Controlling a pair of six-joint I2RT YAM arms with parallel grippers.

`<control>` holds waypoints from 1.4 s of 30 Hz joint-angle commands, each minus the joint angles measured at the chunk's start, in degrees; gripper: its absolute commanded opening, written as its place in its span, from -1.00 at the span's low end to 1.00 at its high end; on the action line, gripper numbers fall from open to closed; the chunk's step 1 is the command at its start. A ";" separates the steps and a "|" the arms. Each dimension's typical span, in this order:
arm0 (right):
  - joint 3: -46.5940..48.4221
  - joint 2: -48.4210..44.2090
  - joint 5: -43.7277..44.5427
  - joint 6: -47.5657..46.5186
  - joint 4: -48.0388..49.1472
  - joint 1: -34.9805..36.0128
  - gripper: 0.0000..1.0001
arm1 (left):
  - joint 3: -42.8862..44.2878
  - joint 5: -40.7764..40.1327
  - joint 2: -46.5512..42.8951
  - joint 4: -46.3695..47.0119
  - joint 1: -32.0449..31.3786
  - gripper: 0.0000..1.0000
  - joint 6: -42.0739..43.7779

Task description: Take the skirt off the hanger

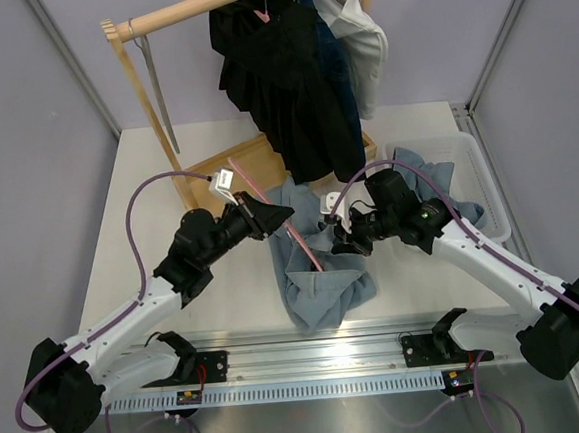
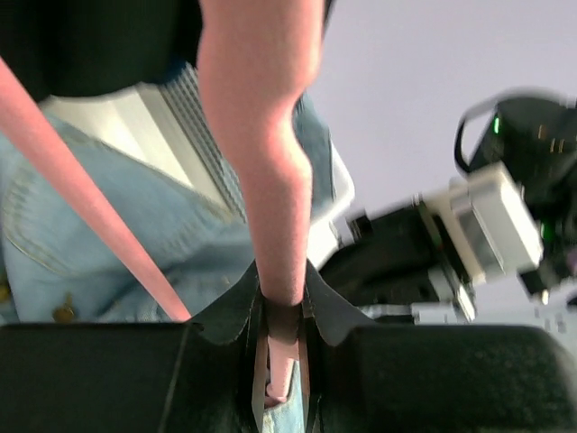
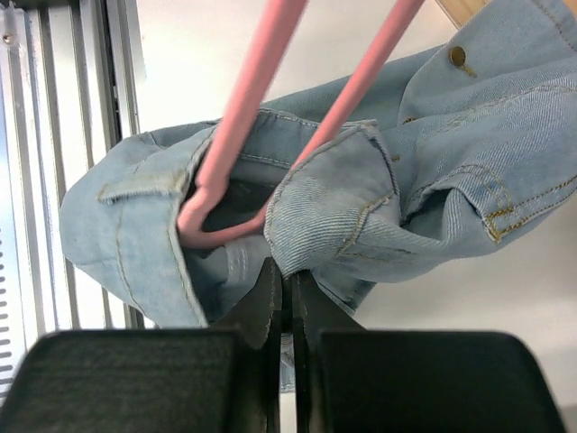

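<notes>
A: Top view first. Where's the skirt [image 1: 320, 284]?

B: Light denim, heaped on the table [image 1: 229, 281] between the two arms. The pink hanger [image 1: 302, 244] runs slantwise into it, lower end buried in the cloth, so it's not yet free.

A: Grippers?

B: Left gripper [image 1: 274, 216] has the hanger's upper part. Right gripper [image 1: 343, 237] is down at the skirt's upper edge. My reading: one steadies the hanger, the other draws denim off it.

A: Containers?

B: White bin [image 1: 490, 193] on the right, a blue cloth [image 1: 432, 177] lying in it. Behind, a wooden rack [image 1: 203, 8] carries dark garments [image 1: 294, 86].

A: Left wrist view.

B: Jaws clamped on the pink bar, narrow gap filled by it. The bar rises steeply from the fingers, denim just behind. The right arm shows blurred at right.

A: Right wrist view.

B: Jaws together, nipping a fold of the waistband. The hanger's curved end sits inside the waist opening, just above the pinch, cloth wrapped around both of its limbs. The metal rail [image 3: 54, 135] lies at left.

A: Why grip there?

B: Likely so that pulling that fold slides the band off the end.
</notes>
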 commanded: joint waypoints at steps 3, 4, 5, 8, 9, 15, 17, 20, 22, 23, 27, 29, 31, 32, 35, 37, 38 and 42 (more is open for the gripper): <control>-1.31 -1.96 0.74 -3.45 -0.37 -0.13 -1.00 | -1.79 -16.56 -3.88 11.45 0.36 -1.00 -4.02; -2.10 -1.96 1.88 -3.89 -0.37 -0.13 -1.00 | -2.32 -19.03 -4.66 11.54 0.36 -1.00 -5.85; -2.72 -2.05 2.50 -3.98 -0.28 -0.13 -1.00 | -4.32 -24.19 -5.54 12.32 0.36 -1.00 -6.74; -4.74 -3.01 5.22 -3.37 1.03 -0.13 -1.00 | -7.15 -31.76 -8.10 14.43 0.36 -1.00 -9.64; -5.09 -3.54 5.75 -3.28 1.30 -0.13 -1.00 | -8.37 -32.84 -8.62 14.70 0.36 -1.00 -10.61; -6.41 -3.11 13.12 -2.14 2.27 -0.39 -0.98 | -9.79 -35.31 -8.98 14.61 0.36 -1.00 -12.45; -5.98 -2.67 13.66 -1.96 1.66 -0.75 -0.81 | -10.06 -35.66 -8.98 14.52 0.36 -1.00 -13.07; -4.05 -2.92 13.49 -2.13 -0.80 -1.36 -0.42 | -10.23 -35.84 -9.33 13.56 0.36 -1.00 -14.65; -1.50 -4.50 12.79 -2.92 -3.52 -1.80 -0.24 | -10.06 -36.19 -9.85 12.07 0.36 -1.00 -16.41; 0.86 -5.82 11.66 -3.71 -5.88 -1.80 0.00 | -10.06 -36.28 -9.95 11.37 0.27 -1.00 -17.63; 7.01 -8.19 5.96 -7.38 -11.94 -1.89 0.46 | -9.79 -36.11 -10.21 9.87 0.36 -1.00 -21.32; 8.52 -9.77 -1.74 -11.60 -13.54 -1.89 0.60 | -9.53 -34.79 -9.95 9.08 0.36 -1.00 -24.30; 8.09 -10.40 -6.09 -13.46 -12.59 -1.89 0.66 | -9.53 -34.09 -9.86 8.99 0.36 -1.00 -25.81; 8.00 -10.31 -8.28 -14.17 -12.32 -1.89 0.68 | -9.70 -33.73 -9.86 8.90 0.27 -1.00 -26.60; 7.83 -7.86 -13.84 -13.74 -9.70 -1.89 0.90 | -10.49 -32.15 -9.86 8.81 0.36 -1.00 -29.68; 6.86 -6.63 -14.37 -12.60 -5.92 -1.72 0.91 | -11.37 -31.27 -10.03 8.72 0.36 -1.00 -31.70; 6.86 -6.27 -14.20 -11.90 -4.95 -1.80 0.92 | -11.64 -31.10 -10.21 8.55 0.36 -1.00 -32.23; 5.37 -4.95 -10.96 -3.75 3.20 -1.10 0.89 | -12.78 -31.80 -11.26 7.41 0.36 -1.00 -34.86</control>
